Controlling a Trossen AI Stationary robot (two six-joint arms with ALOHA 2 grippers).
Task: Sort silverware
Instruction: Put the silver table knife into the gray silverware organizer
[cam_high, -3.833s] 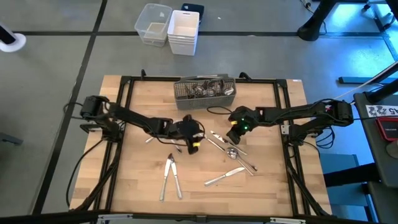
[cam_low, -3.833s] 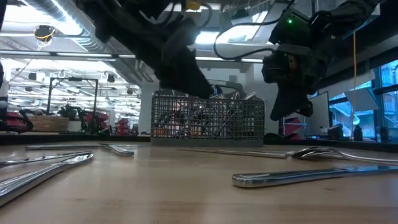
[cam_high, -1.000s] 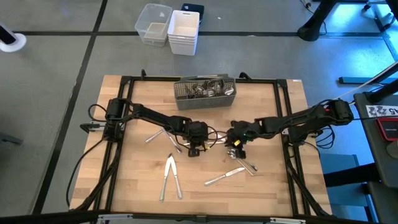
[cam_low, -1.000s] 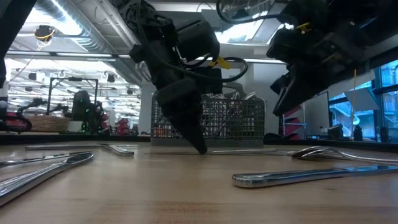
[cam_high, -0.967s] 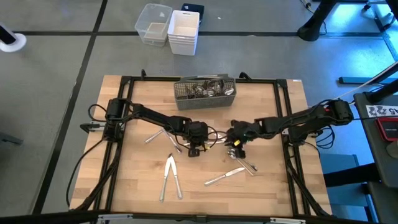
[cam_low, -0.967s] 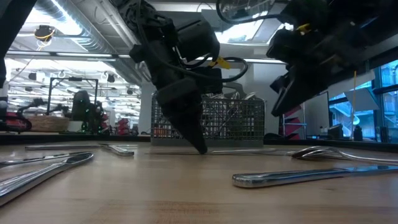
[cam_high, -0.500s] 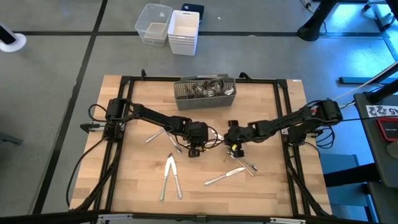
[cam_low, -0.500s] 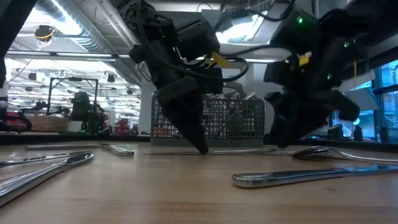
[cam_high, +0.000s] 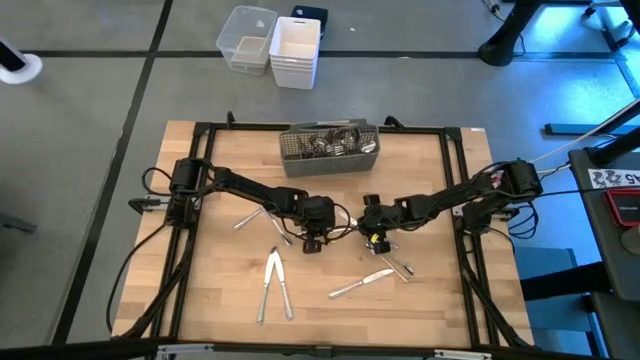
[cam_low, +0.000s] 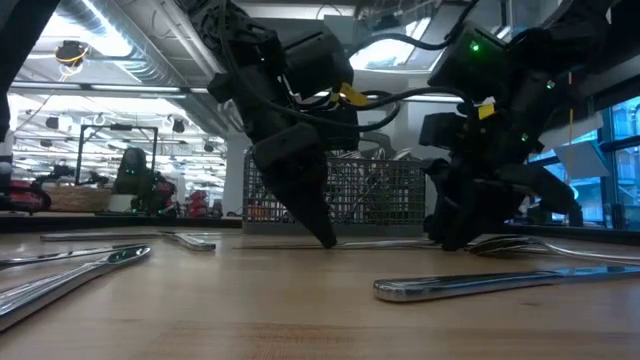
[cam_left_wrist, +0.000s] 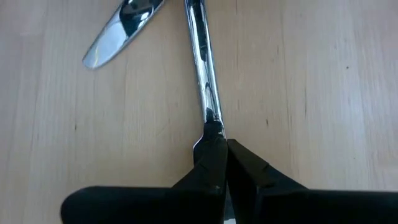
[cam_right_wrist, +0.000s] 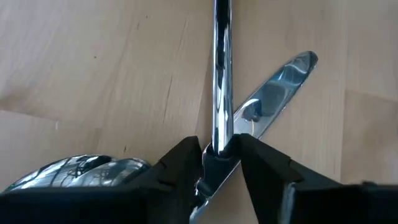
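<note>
While my left gripper (cam_left_wrist: 219, 144) pinches one end of a utensil handle (cam_left_wrist: 202, 68) flat on the table (cam_high: 420, 310), my right gripper (cam_right_wrist: 219, 149) straddles a second handle (cam_right_wrist: 222, 74), fingers apart, its long axis running straight ahead from them, beside a knife (cam_right_wrist: 273, 93).

No readable text, label, brand, number or sign appears in any view. A white tag with dark marks lies at the far right edge of the high view, but its characters are too small to read.
</note>
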